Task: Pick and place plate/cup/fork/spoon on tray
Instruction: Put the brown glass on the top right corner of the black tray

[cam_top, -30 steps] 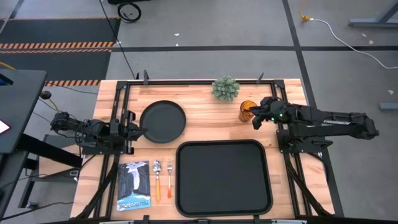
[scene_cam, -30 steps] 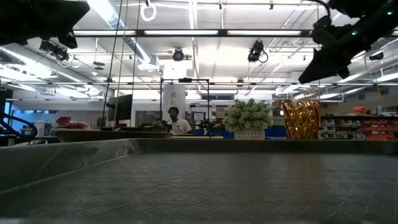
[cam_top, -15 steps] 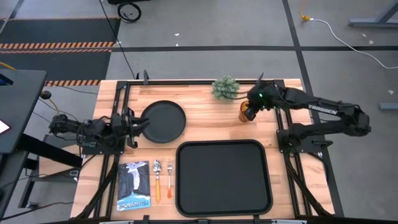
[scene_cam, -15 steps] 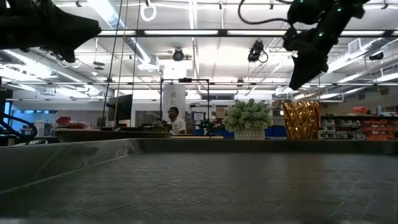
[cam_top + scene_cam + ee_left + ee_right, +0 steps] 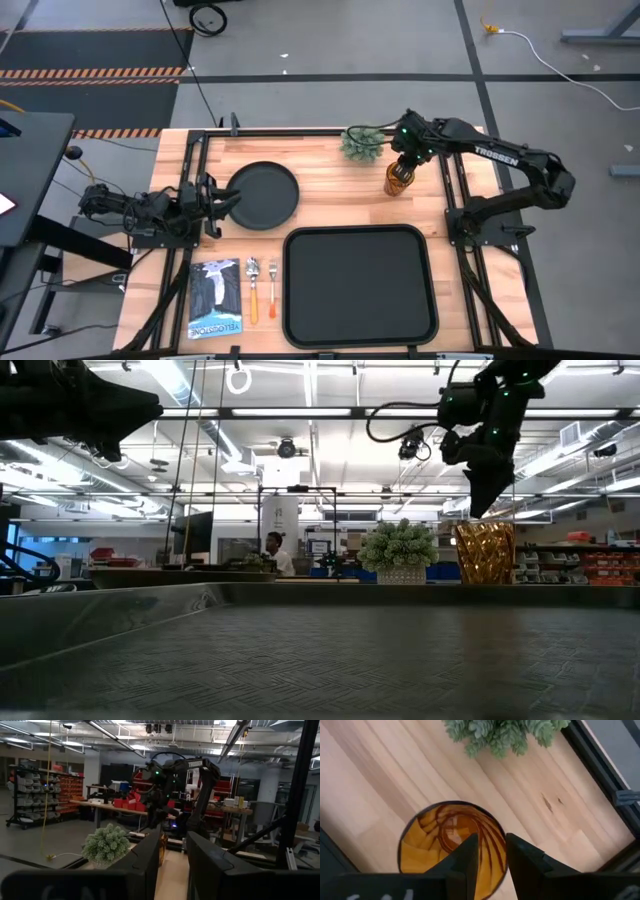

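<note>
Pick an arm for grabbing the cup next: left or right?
Right. Its pincer hangs directly above the cup, looking down into it. The left pincer sits at the plate's edge, across the table.

The wooden counter (image 5: 330, 215) carries the tray (image 5: 359, 286) at its near edge, packet (image 5: 215, 299), spoon (image 5: 252, 285), fork (image 5: 272, 284), plate (image 5: 262, 195), cup (image 5: 398, 180) and plant (image 5: 361, 143)
</note>
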`<state>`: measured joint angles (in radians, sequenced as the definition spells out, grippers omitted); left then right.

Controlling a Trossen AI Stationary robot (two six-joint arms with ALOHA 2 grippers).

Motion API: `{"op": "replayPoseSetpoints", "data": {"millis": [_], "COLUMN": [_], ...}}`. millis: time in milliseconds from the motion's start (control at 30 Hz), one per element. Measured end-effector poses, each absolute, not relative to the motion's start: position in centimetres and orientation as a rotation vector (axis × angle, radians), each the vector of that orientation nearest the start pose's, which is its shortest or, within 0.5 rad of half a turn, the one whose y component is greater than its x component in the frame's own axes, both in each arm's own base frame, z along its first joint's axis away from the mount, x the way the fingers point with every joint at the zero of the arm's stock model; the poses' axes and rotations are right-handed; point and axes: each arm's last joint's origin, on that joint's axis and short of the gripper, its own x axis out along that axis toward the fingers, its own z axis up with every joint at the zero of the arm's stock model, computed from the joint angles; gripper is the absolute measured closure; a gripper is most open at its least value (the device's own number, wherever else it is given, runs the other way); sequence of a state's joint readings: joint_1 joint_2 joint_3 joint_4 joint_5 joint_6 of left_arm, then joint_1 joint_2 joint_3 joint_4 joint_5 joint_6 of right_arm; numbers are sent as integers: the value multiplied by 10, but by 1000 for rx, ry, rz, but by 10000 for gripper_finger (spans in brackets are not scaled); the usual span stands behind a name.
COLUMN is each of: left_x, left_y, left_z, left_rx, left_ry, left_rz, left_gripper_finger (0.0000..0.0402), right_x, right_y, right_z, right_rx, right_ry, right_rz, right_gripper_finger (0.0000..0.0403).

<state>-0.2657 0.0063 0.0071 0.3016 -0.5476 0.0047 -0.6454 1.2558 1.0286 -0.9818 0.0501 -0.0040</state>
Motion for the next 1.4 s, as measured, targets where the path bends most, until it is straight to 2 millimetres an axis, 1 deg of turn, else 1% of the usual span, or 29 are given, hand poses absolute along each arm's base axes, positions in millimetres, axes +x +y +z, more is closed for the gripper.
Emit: {"op": "replayPoseSetpoints", "data": {"millis": [100,200,300,500,633,733,867,1067,1233,1300,1400], "left_x": [90,90,90,90,90,90,90,90,90,90,90], "left_y": [-9,-9,-9,-9,-9,-9,-9,-9,-9,-9,-9], "left_z": [193,193,193,193,193,193,193,193,192,192,192], "left_rx": [-116,-116,-117,-116,-116,-116,-115,-114,-131,-137,-138], "left_ry": [-278,-277,-277,-276,-275,-275,-274,-275,-273,-272,-271], "left_rz": [281,281,281,281,282,282,282,282,279,278,278], "left_gripper_finger": [294,294,294,294,294,294,294,294,294,294,294], "right_x": [183,187,191,197,199,200,202,204,204,204,204], "right_y": [-142,-145,-148,-152,-154,-155,-157,-158,-157,-157,-157], "right_z": [270,267,261,248,244,241,237,233,234,234,234], "right_rx": [330,309,290,277,280,280,287,286,292,290,282], "right_ry": [1221,1275,1328,1407,1424,1429,1446,1463,1460,1460,1462], "right_rz": [-574,-538,-501,-457,-451,-450,-447,-441,-432,-427,-420], "right_gripper_finger": [298,297,289,257,254,265,291,343,384,389,384]}}
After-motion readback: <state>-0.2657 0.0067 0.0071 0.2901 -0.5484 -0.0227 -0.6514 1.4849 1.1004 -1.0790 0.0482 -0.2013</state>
